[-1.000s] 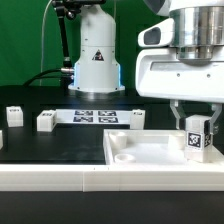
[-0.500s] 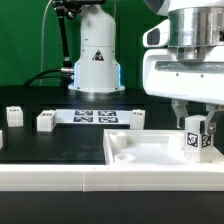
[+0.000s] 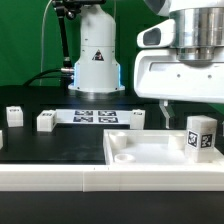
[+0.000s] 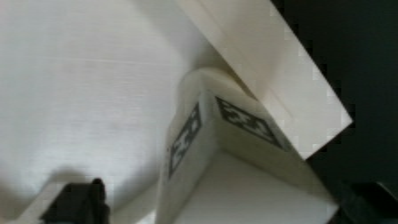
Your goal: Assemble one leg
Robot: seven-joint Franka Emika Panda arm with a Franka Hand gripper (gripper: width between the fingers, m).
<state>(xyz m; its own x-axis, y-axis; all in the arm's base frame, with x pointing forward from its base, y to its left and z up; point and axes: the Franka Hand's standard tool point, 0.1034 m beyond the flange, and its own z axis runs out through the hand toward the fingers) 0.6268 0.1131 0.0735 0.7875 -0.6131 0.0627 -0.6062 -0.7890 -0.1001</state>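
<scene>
Looks like a robotics lab bench, not anyone's home
Green backdrop curtain [image 3: 25,40] behind everything, a black table [image 3: 60,145] with a white robot arm base [image 3: 96,55] bolted at the back and cables trailing off it, a marker board [image 3: 96,117] full of fiducial tags lying flat, plus little white tagged blocks [image 3: 46,121] scattered around and a big white tray-like top [image 3: 150,150] up front
</scene>
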